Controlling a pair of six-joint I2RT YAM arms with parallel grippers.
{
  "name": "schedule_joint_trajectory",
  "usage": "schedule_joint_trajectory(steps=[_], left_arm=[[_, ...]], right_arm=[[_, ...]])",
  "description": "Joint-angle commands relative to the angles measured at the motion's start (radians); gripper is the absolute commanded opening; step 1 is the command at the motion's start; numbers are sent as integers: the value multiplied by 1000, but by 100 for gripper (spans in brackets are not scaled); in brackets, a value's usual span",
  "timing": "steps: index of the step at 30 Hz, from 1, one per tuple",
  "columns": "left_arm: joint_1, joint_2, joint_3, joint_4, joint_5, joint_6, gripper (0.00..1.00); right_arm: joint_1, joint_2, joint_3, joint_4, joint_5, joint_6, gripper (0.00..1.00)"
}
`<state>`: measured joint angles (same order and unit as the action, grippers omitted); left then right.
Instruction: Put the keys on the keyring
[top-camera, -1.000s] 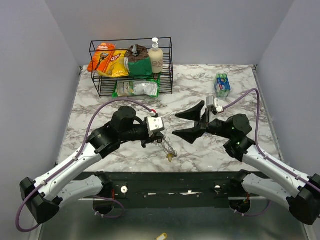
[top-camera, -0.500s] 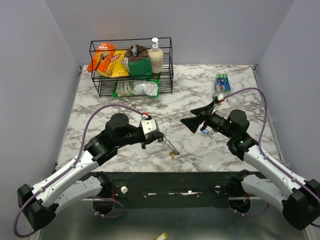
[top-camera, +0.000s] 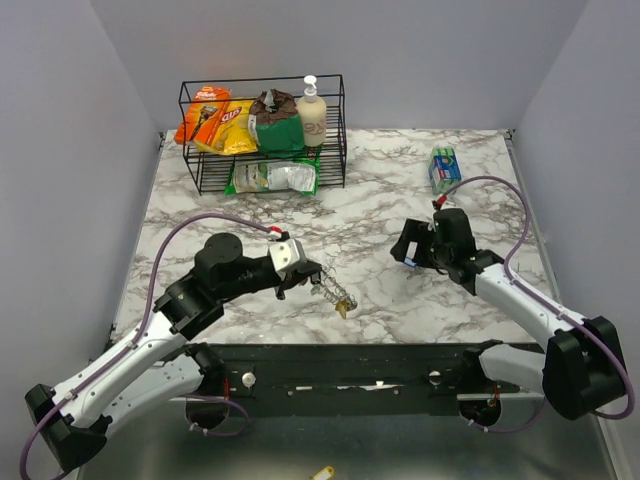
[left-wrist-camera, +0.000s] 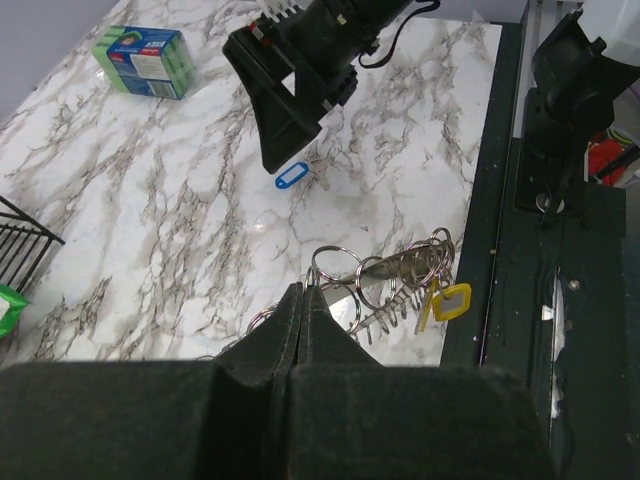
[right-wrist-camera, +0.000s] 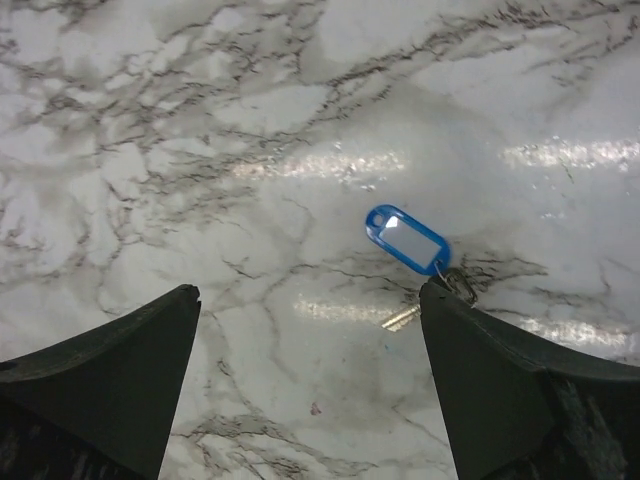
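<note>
Light: bright, even and diffuse, coming from overhead. All three views are well exposed.

Top view: sharp across the whole surface (top-camera: 420, 175). Soft, short shadows lie under both arms. The walls read as flat grey with no hot spots.

Right wrist view: marble veins are sharp. Two broken white glare bands run across the surface, one above the blue tag (right-wrist-camera: 407, 238) and one below it. The right jaws, in the bottom corners, are near-black with no detail and soft edges.

Left wrist view: the left jaws fill the bottom, black and blurred. Keys (left-wrist-camera: 400, 285) are in focus, metal glinting. The keyring (left-wrist-camera: 262, 318) wire is thin, faint and hard to trace. A weak glare spot sits mid-surface.
</note>
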<state>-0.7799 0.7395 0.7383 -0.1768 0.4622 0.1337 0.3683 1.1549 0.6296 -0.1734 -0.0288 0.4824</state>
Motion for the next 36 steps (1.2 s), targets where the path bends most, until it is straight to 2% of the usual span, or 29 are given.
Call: schedule_joint_trajectory(steps=[1,10,13,16,22,29,33,36], left_arm=[[1,-63,-7,37,-17,23,0],[1,-88,-11,8,35,20,0],[2,-88,-7,-1,47,24,0],[2,-89,-4,-21,41,46,0],[2,-106,-7,-23,30,47,0],[2,-106,-10,-24,24,46,0],[2,-100,-8,-20,23,44,0],[2,-94,-10,-16,30,44,0]], right_arm=[[-12,31,53,-147,144,18,97],[-26,192,117,-288,222,-1,86],[-35,233,136,-291,224,-13,74],[-46,262,154,-291,193,-25,72],[-51,327,214,-290,152,-57,53],[-75,373,257,-313,121,-97,50],[-83,393,260,-317,93,-114,39],[-86,413,262,-319,52,-125,38]])
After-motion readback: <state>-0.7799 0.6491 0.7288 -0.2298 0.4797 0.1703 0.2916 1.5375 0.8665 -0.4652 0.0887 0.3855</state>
